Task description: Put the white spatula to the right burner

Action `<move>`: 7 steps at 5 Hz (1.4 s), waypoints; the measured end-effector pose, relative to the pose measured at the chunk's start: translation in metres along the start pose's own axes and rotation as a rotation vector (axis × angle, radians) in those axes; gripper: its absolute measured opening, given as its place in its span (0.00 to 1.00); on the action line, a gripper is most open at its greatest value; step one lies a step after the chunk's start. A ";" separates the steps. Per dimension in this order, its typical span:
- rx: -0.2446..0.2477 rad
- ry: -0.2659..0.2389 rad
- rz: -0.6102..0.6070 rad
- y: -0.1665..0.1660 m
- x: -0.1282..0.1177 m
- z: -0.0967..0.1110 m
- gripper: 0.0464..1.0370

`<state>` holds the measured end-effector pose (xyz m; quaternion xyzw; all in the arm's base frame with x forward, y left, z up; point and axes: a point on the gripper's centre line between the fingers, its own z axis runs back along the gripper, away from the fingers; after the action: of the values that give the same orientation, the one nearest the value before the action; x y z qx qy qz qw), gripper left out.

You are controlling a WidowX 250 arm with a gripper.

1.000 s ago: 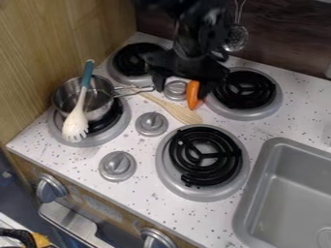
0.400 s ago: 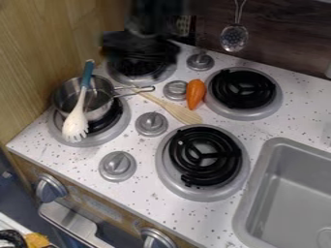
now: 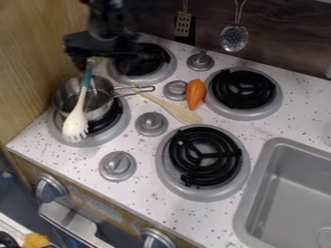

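My gripper (image 3: 103, 60) hangs at the upper left, over the back-left burner and the top end of the teal handle. The white spatula (image 3: 75, 121), slotted and with a teal handle, leans across the rim of the metal pot (image 3: 97, 104), its white head hanging over the pot's near side. That pot sits on the left burner (image 3: 115, 127). Two burners lie to the right: the front one (image 3: 205, 156) with a black coil, and the back one (image 3: 243, 94).
An orange carrot (image 3: 195, 93) and a wooden spoon (image 3: 176, 109) lie between the burners, near several grey knobs (image 3: 151, 124). The sink (image 3: 284, 193) is at the right. A slotted ladle (image 3: 234, 38) and a small turner (image 3: 183, 24) hang along the back wall.
The gripper has moved left, from above the carrot across the back-left burner to the teal handle's top end. The spatula and pot have stayed put.
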<state>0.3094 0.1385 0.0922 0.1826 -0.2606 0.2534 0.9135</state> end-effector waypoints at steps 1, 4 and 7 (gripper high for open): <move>-0.015 0.033 -0.002 0.011 -0.003 -0.013 0.96; -0.087 0.125 0.006 0.013 -0.011 -0.041 0.96; -0.122 0.164 0.015 0.013 -0.024 -0.054 0.96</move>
<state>0.3045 0.1654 0.0381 0.1031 -0.2011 0.2582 0.9393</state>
